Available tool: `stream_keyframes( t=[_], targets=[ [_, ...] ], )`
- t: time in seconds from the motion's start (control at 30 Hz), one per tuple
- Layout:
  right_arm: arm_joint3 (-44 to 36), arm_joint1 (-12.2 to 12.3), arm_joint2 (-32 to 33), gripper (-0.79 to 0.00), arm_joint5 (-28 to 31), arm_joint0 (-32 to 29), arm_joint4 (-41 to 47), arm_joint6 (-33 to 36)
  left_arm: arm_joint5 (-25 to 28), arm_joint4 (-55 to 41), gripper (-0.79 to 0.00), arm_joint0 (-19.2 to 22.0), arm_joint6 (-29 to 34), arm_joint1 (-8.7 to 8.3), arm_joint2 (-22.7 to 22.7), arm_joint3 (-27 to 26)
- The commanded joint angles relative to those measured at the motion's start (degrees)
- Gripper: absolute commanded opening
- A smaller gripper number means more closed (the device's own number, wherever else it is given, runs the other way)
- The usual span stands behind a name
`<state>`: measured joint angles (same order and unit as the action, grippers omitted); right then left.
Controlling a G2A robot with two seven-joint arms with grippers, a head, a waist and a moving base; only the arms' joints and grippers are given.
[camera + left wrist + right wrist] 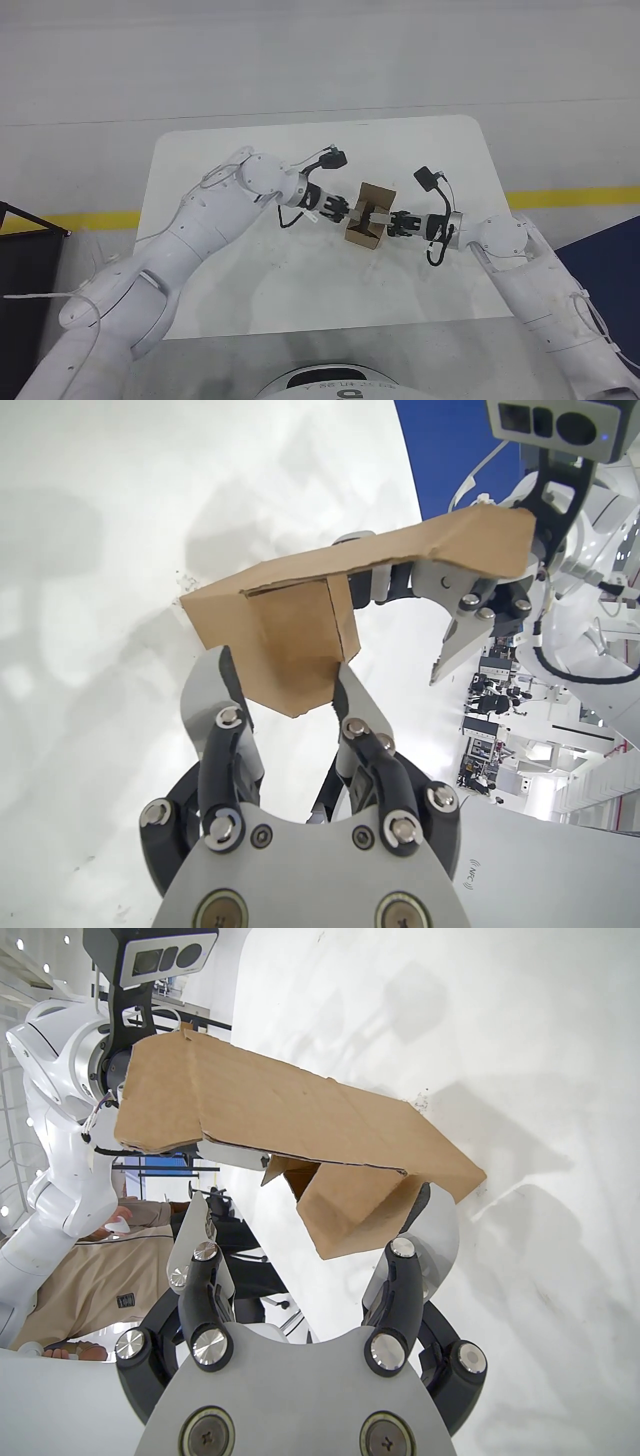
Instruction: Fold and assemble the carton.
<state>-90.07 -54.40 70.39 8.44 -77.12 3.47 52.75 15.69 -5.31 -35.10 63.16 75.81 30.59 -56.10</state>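
A small brown carton (369, 214) stands on the middle of the white table (300, 290), partly folded, with one long flap sticking out. My left gripper (348, 211) comes at it from the left side. In the left wrist view this gripper (282, 680) is half open around the carton (280, 635), one finger on each side of its folded end. My right gripper (392, 221) is at the opposite side. In the right wrist view it (310, 1195) stands open around a hanging flap of the carton (300, 1103), which touches only one finger (430, 1213).
The table's rounded far corners and edges lie well away from the carton on all sides. A yellow floor stripe (580, 197) runs under the table, and a dark frame (20, 225) stands off its left side.
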Motion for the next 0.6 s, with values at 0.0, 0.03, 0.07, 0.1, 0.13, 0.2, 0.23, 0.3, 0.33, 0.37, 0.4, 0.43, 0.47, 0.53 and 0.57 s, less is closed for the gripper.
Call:
stream_keyframes(
  t=[0.0, 0.03, 0.07, 0.1, 0.13, 0.2, 0.23, 0.3, 0.33, 0.37, 0.4, 0.43, 0.47, 0.53, 0.57],
  targets=[
    [-0.1, 0.0, -0.1, -0.108, -0.1, 0.1, -0.1, 0.0, 0.4, 0.1, 0.000, -0.3, -0.1, 0.06, 0.1, 0.2],
    [-0.1, 0.0, -0.2, -0.111, -0.2, 0.1, -0.1, 0.0, 0.4, 0.2, 0.000, -0.4, -0.1, 0.12, 0.1, 0.4],
    [-0.2, -0.1, -0.3, -0.111, -0.3, 0.1, -0.2, 0.1, 0.5, 0.1, -0.065, -0.5, -0.1, 0.21, 0.1, 0.5],
    [-0.2, -0.1, -0.3, -0.123, -0.4, 0.2, -0.2, 0.1, 0.5, 0.2, -0.163, -0.5, -0.1, 0.31, 0.1, 0.7],
    [-0.3, -0.1, -0.4, -0.126, -0.4, 0.2, -0.2, 0.1, 0.6, 0.2, -0.188, -0.5, 0.1, 0.43, 0.0, 1.0],
    [-0.4, -0.1, -0.4, -0.139, -0.6, 0.3, -0.4, 0.1, 0.6, 0.3, -0.342, -0.5, 0.4, 0.72, -0.2, 1.5],
    [-0.5, -0.1, -0.4, -0.135, -0.7, 0.3, -0.4, 0.1, 0.5, 0.2, -0.345, -0.4, 0.7, 0.89, -0.3, 1.8],
    [-0.8, -0.1, -0.3, -0.139, -0.8, 0.2, -0.6, 0.2, 0.3, 0.5, -0.302, -0.1, 1.3, 1.28, -0.7, 2.5],
    [-0.9, -0.1, -0.3, -0.142, -0.9, 0.2, -0.6, 0.1, 0.4, 0.5, -0.314, 0.0, 1.5, 1.50, -0.9, 2.8],
    [-1.0, 0.0, -0.3, -0.142, -0.9, 0.1, -0.7, 0.2, 0.4, 0.4, -0.314, 0.1, 1.8, 1.73, -1.1, 3.0],
    [-1.1, 0.0, -0.4, -0.145, -1.0, 0.0, -0.7, 0.2, 0.3, 0.5, -0.314, 0.4, 2.1, 1.97, -1.3, 3.3],
    [-1.3, -0.1, -0.5, -0.148, -0.9, 0.0, -0.8, 0.2, 0.2, 0.6, -0.332, 0.6, 2.3, 2.22, -1.5, 3.6],
    [-1.3, -0.1, -0.5, -0.145, -0.9, -0.1, -0.8, 0.1, 0.2, 0.4, -0.339, 0.8, 2.5, 2.48, -1.6, 3.8],
    [-1.4, -0.1, -0.7, -0.148, -1.0, -0.1, -0.8, 0.1, 0.0, 0.8, -0.345, 1.5, 3.1, 2.99, -2.1, 4.4],
    [-1.5, -0.1, -0.9, -0.145, -1.0, 0.0, -0.9, 0.1, -0.1, 0.8, -0.397, 1.7, 3.3, 3.23, -2.2, 4.7]
  ],
)
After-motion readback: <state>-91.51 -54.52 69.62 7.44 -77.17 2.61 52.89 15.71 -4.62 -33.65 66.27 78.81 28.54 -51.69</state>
